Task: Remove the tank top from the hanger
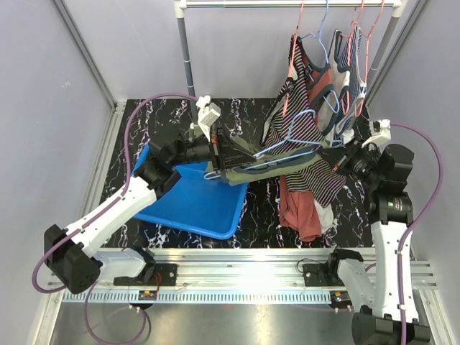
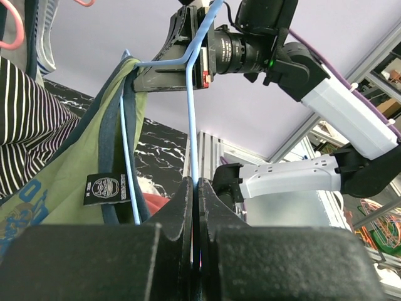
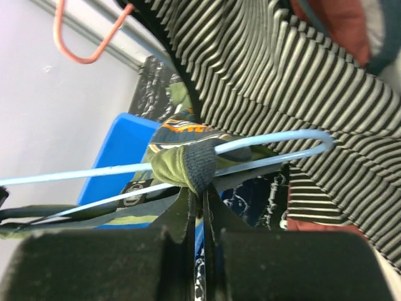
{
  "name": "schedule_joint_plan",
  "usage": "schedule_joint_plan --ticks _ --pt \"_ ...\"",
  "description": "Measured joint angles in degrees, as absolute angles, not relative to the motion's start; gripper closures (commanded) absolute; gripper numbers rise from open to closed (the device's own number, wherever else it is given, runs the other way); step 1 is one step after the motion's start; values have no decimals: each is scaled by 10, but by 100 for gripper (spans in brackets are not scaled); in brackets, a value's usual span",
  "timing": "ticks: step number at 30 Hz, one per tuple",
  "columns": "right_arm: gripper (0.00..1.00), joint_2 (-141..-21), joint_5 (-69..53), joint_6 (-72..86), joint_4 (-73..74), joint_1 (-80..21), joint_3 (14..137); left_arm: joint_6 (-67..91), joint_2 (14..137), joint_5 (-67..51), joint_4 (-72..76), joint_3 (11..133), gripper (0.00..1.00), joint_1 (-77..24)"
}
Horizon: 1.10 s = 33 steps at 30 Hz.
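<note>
Left gripper clamps the blue hanger, right gripper seemingly pinches the olive tank top; hanger lies left-right above black marbled table.

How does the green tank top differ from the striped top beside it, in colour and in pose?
Colour: the green tank top is olive with dark trim, while the striped top is black-and-white striped. Pose: the green tank top lies stretched nearly level between the left gripper and the right gripper, above the blue bin; the striped top hangs down from the rail. Both are on hangers.
</note>
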<state>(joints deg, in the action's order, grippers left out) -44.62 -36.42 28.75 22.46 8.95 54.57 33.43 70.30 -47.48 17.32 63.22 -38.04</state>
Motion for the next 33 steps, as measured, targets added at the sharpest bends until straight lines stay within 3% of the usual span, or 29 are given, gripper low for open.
schedule_joint_plan --ticks 15,24,33 --pt "100 -415 -135 194 378 90 595 183 645 -478 -10 653 100 -345" --pt "100 -432 -135 192 387 95 578 174 608 -527 -28 650 100 -316" --pt "98 -447 -235 180 371 102 536 230 634 -527 37 639 100 -310"
